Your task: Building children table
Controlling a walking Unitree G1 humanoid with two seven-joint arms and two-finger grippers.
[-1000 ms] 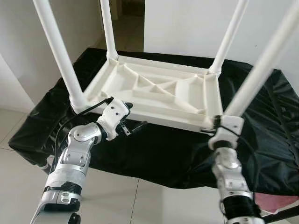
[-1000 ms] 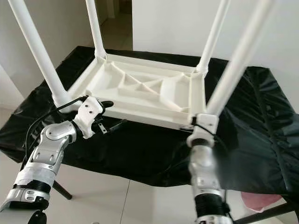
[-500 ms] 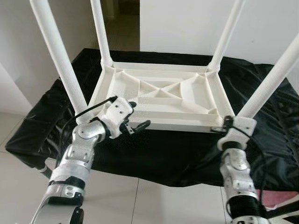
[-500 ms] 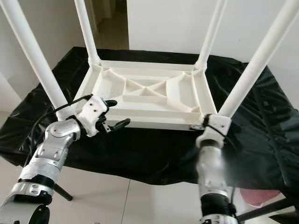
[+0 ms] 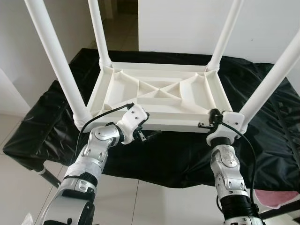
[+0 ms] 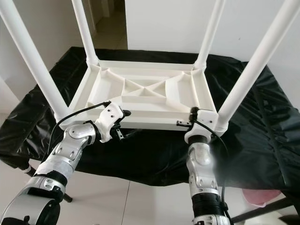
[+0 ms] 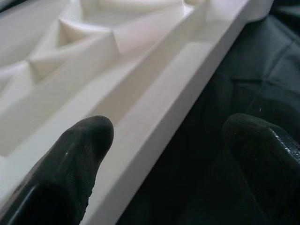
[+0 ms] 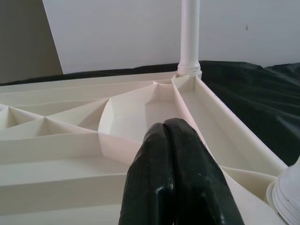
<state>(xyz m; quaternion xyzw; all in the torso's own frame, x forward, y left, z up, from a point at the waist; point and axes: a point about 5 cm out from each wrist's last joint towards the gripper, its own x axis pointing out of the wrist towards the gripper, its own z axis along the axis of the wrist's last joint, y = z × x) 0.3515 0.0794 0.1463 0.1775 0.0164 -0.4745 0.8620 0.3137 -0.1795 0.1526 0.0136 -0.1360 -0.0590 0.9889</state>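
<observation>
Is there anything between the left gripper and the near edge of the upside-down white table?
Nothing visible. The left gripper is open, with one finger over the table's near rim and the other over the black cloth beside it. Whether a finger touches the rim cannot be told.

Children's table, white plastic, lay upside down on the black cloth that covered the support beneath it. Its underside faced up and showed a raised rim enclosing stiffening ribs, which crossed in an X at the centre and divided the tray into shallow triangular and oblong pockets. Four round white legs stood upright, one seated in a socket at each corner, and rose past the upper edge of the eye views. The top rested flat on the cloth, its long far edge close to the cloth's back edge.
</observation>
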